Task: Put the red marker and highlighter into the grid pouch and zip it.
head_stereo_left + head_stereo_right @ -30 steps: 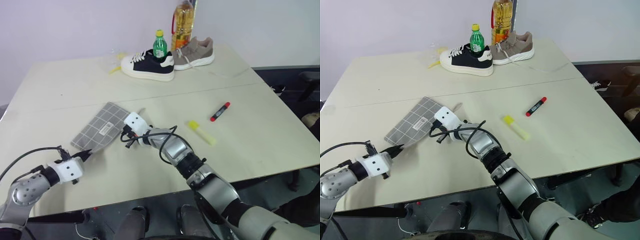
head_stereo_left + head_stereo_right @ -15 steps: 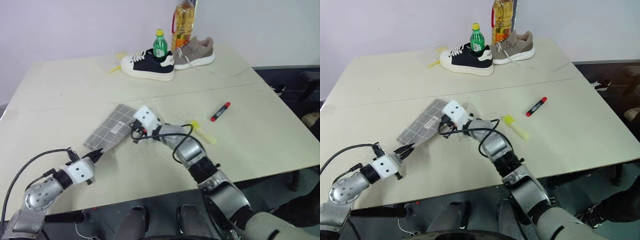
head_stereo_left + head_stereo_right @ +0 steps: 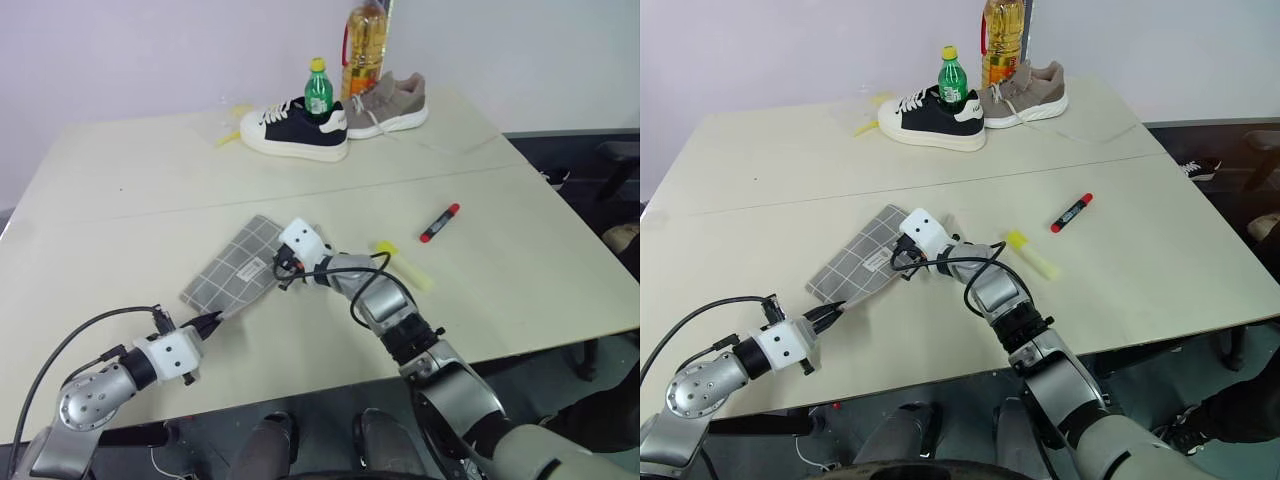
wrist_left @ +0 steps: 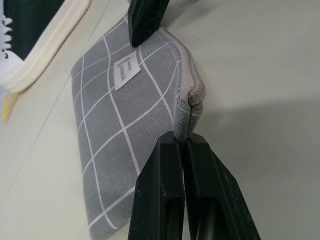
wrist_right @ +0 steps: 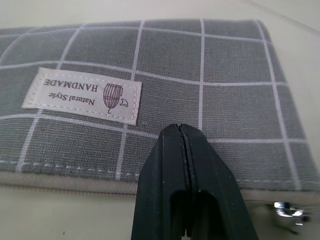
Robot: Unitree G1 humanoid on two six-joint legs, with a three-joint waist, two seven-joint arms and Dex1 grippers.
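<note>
The grid pouch (image 3: 236,274) lies flat on the table, grey with white lines and a small white label (image 5: 82,94). My left gripper (image 4: 182,139) is shut on its near corner, at the end of the zipper edge. My right gripper (image 5: 180,128) is shut, with its tips resting on the pouch's far end beside the zipper edge; a metal zipper pull (image 5: 288,210) lies close by. The highlighter (image 3: 405,266) lies just right of my right wrist. The red marker (image 3: 440,223) lies farther right on the table.
At the back of the table (image 3: 120,180) stand a black-and-white shoe (image 3: 293,130), a beige shoe (image 3: 392,104), a green bottle (image 3: 319,88) and a tall bottle of yellow liquid (image 3: 366,45). A yellow scrap (image 3: 230,137) lies left of the shoes.
The pouch has slid to the right, toward the highlighter, with both grippers moving along with it. The marker and highlighter have stayed put.
</note>
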